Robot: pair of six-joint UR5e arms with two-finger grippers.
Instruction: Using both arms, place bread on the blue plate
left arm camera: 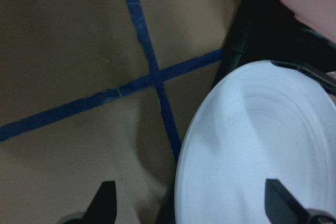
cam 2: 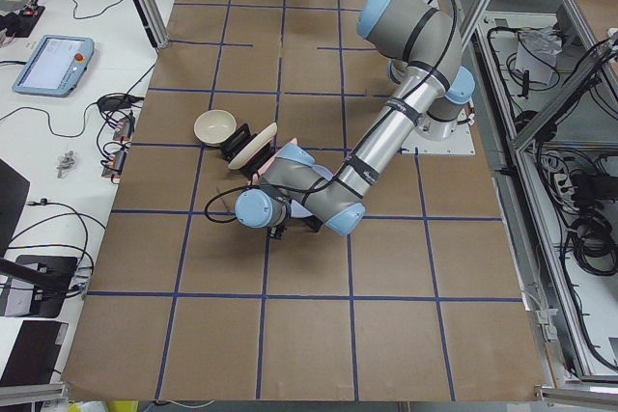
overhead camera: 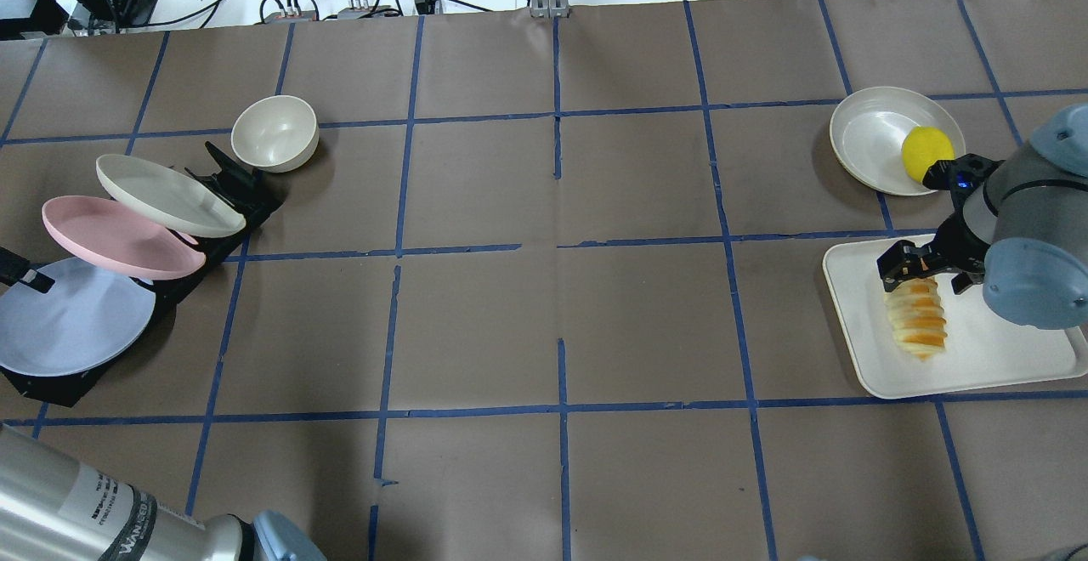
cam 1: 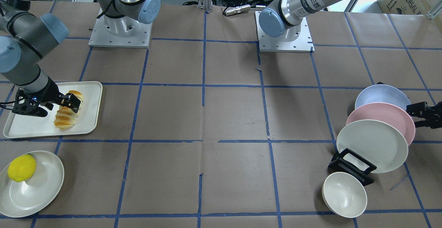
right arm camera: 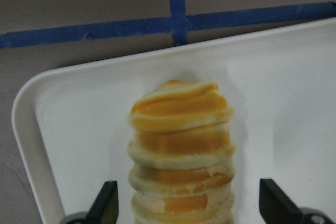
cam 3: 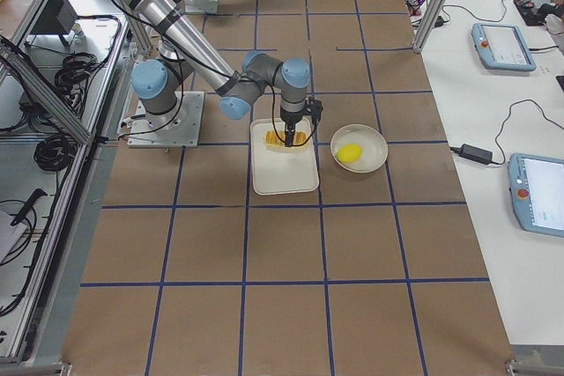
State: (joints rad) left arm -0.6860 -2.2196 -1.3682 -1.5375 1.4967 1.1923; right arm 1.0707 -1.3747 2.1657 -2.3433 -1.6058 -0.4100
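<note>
The bread (cam 1: 67, 112) lies on a white tray (cam 1: 31, 127); it also shows in the overhead view (overhead camera: 914, 327) and the right wrist view (right arm camera: 181, 145). My right gripper (overhead camera: 922, 270) is open and low over the loaf's end, with a finger on each side and gaps showing in the right wrist view (right arm camera: 189, 205). The blue plate (overhead camera: 72, 319) leans in a black rack. My left gripper (cam 1: 414, 115) is open at the plate's edge. In the left wrist view (left arm camera: 191, 205) the plate's rim (left arm camera: 257, 150) lies between the fingers.
A pink plate (overhead camera: 119, 238) and a cream plate (overhead camera: 166, 195) lean in the same rack (overhead camera: 225, 183). A cream bowl (overhead camera: 274, 133) stands beside it. A cream plate (overhead camera: 875, 140) with a yellow ball (overhead camera: 926, 153) sits next to the tray.
</note>
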